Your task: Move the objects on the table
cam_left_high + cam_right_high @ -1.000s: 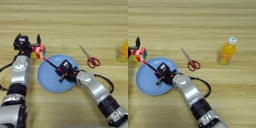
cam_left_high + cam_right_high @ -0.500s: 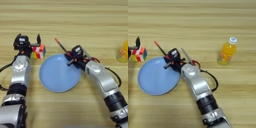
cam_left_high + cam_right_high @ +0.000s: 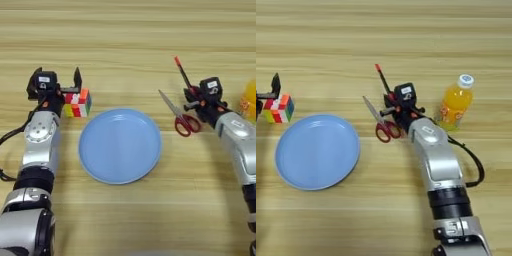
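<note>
Pen (image 3: 381, 79) sits pinched in the right gripper (image 3: 391, 106), just right of the scissors (image 3: 381, 122). Left gripper (image 3: 57, 85), jaws spread, rests beside the colour cube (image 3: 77, 103).

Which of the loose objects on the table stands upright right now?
The orange-drink bottle, standing on its base with its white cap up, to the right of the right gripper. The scissors lie flat, and the pen is held by that gripper.
</note>
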Tool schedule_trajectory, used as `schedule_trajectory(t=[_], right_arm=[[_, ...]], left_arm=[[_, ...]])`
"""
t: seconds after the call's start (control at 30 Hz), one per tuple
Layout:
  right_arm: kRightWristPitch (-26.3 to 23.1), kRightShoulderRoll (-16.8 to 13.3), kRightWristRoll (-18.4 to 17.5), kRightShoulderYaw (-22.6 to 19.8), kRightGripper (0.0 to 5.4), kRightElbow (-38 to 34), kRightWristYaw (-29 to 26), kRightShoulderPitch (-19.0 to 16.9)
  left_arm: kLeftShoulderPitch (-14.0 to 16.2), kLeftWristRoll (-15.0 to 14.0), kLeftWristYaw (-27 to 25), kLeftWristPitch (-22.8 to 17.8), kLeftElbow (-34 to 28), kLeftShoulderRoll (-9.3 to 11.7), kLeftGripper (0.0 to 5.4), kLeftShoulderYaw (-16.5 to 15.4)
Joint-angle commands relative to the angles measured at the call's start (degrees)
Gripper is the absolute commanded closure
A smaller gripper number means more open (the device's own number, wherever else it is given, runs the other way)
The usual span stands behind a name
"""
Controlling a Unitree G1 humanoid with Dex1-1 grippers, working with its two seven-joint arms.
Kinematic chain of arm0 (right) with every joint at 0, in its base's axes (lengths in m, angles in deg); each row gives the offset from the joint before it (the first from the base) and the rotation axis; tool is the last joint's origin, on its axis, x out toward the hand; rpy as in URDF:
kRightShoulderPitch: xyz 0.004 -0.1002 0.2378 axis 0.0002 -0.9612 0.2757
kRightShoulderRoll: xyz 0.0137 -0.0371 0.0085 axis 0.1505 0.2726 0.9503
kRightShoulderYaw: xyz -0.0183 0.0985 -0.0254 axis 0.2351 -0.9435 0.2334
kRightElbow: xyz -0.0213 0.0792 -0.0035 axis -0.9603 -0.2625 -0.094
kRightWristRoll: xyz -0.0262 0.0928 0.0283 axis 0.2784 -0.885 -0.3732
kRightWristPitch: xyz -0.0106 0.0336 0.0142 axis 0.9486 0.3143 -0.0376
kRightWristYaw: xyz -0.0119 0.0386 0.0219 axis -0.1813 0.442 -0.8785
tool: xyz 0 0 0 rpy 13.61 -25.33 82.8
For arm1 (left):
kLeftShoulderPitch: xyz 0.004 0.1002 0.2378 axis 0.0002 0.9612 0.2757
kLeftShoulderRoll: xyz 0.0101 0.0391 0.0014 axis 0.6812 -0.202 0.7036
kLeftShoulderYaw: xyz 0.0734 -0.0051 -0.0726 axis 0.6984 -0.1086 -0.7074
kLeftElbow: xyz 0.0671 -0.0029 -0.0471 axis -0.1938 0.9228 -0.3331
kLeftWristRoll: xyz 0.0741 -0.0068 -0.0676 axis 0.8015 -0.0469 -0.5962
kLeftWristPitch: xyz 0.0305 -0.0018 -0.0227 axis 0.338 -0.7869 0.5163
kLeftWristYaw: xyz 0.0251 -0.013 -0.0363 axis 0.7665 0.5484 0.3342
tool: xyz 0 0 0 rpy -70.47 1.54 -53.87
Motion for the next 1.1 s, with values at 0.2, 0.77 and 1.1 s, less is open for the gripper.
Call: schedule_trajectory(t=[0.2, 0.77, 1.1], right_arm=[[1.0, -1.7, 0.5, -0.7, 4.68, 6.4, 1.3, -2.1], [8.6, -1.3, 1.3, -0.9, 3.92, 11.1, 3.2, -0.6], [16.6, 0.1, -0.5, -0.6, 2.80, 8.6, 1.6, -1.4]], left_arm=[[0.4, 0.5, 0.2, -0.9, -0.7, 0.2, 0.00, 0.1], [0.5, 0.4, 0.0, -0.9, -0.7, 0.4, 0.00, -0.1], [0.5, 0.4, -0.1, -0.9, -0.6, 0.5, 0.00, -0.1]])
